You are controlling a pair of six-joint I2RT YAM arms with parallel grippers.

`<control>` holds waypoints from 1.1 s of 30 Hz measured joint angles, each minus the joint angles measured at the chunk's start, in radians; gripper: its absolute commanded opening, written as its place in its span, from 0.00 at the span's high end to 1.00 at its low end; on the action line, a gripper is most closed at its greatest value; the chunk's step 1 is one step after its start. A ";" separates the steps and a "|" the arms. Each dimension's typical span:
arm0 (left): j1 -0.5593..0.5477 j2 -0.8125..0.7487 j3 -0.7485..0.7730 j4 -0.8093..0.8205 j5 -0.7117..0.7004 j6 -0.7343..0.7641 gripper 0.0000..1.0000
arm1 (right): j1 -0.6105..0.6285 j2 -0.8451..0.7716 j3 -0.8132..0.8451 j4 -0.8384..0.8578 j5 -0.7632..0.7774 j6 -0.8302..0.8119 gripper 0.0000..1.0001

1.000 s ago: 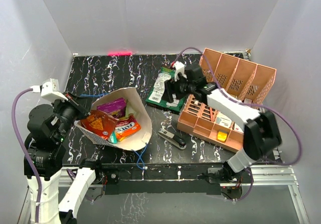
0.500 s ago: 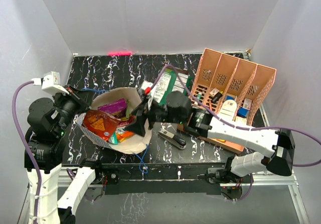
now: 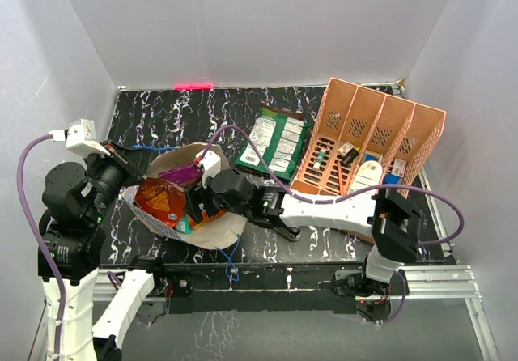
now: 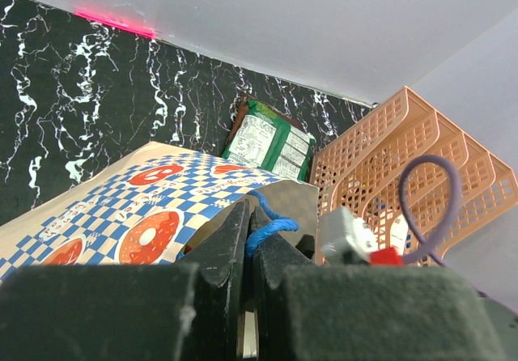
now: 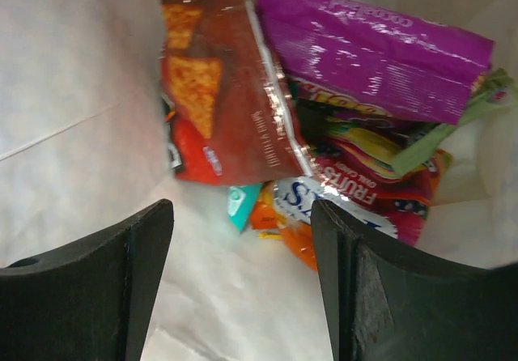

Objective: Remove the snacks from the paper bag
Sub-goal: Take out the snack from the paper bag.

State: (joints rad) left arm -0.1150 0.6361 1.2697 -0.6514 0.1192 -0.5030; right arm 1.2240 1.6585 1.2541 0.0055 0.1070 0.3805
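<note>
The paper bag (image 3: 230, 220) lies on its side at the front left, mouth up. Inside lie snacks: a red-orange packet (image 3: 157, 201) and a purple packet (image 3: 180, 172). My left gripper (image 3: 123, 176) is shut on the bag's blue string handle (image 4: 273, 225) at its left rim, its tips (image 4: 250, 215) pressed together. My right gripper (image 3: 194, 204) is open inside the bag mouth. In the right wrist view it (image 5: 243, 244) hovers over the red packet (image 5: 218, 94), purple packet (image 5: 372, 45), orange-red sweets packet (image 5: 340, 215) and a teal packet (image 5: 240, 203), touching none.
A green snack packet (image 3: 273, 140) lies on the table behind the bag. The salmon-pink organiser (image 3: 380, 126) stands at the right. A black stapler (image 3: 293, 234) is mostly hidden under the right arm. A loose blue string (image 3: 227, 256) hangs at the front edge.
My right arm swung left from the green packet and the organiser, and its open gripper went into the bag mouth. The left gripper kept hold of the handle.
</note>
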 measured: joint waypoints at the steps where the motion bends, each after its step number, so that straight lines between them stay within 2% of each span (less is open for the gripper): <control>1: 0.000 -0.001 0.000 0.000 0.001 -0.002 1.00 | 0.000 0.013 0.003 -0.002 0.024 0.003 0.26; 9: -0.011 -0.009 -0.001 0.000 0.001 -0.012 1.00 | 0.000 0.121 0.068 0.058 0.106 -0.015 0.16; 14: -0.011 -0.018 -0.015 0.002 0.000 -0.029 1.00 | 0.000 0.181 0.068 0.150 0.095 -0.051 0.18; 18: -0.011 -0.022 -0.016 0.000 -0.003 -0.033 1.00 | 0.000 0.222 0.072 0.182 0.057 -0.064 0.27; 21: -0.011 -0.021 -0.016 0.000 -0.005 -0.033 1.00 | 0.000 0.248 0.080 0.198 0.018 -0.058 0.38; 24: -0.011 -0.021 -0.016 -0.001 -0.007 -0.033 1.00 | 0.000 0.264 0.087 0.207 -0.012 -0.045 0.55; 30: -0.011 -0.020 -0.016 -0.015 -0.039 -0.034 1.00 | 0.000 0.263 0.108 0.207 -0.053 -0.034 0.83; 33: -0.011 -0.018 -0.016 -0.021 -0.068 -0.050 1.00 | 0.000 0.243 0.094 0.219 -0.066 -0.029 0.92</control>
State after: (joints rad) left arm -0.1265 0.6178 1.2541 -0.6727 0.0509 -0.5529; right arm 1.2240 1.9015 1.3479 0.2249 0.0410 0.3511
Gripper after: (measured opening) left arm 0.009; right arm 0.150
